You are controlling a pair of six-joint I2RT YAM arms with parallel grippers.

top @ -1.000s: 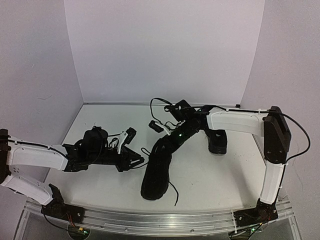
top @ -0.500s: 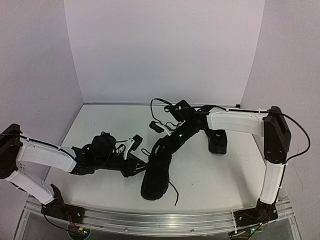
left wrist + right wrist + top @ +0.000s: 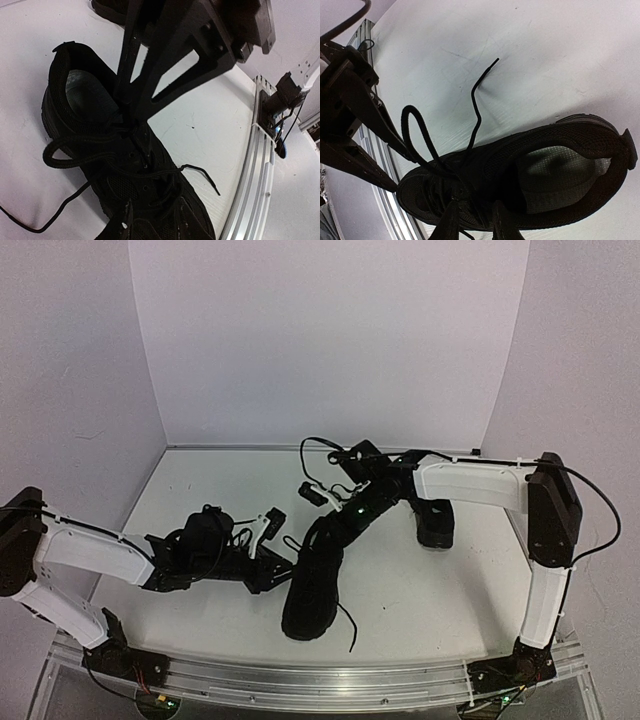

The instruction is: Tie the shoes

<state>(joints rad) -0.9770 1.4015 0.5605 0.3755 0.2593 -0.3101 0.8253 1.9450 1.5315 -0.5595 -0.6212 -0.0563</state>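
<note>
Right, no bow on either shoe that I can see, so I'd call this early days. The near shoe [image 3: 310, 590] lies lower centre of the overhead view, toe toward the bottom edge. Its pale insole [image 3: 555, 170] shows at the right of the right wrist view. The laces are loose: one loop [image 3: 412, 125] stands up at the left of that view, and a free end [image 3: 482, 75] trails across the table [image 3: 420, 590] toward the top. No crossing pulled tight, no knot. The far shoe [image 3: 436, 523] sits right of centre overhead, partly under the right arm, and I can't read its lacing from here. By my reckoning the whole tie on the near one is left to do, then the second shoe.

Now my right gripper [image 3: 474, 212] comes in at the bottom edge of its own view, fingers a little apart, right over the laced throat of the near shoe. Whether a strand sits between them, I can't tell. Overhead, the left gripper [image 3: 280, 568] is just beside that shoe's left flank. In the right wrist view its two fingers stand apart at the left edge, tips close to the loop, nothing clearly between them.
</note>
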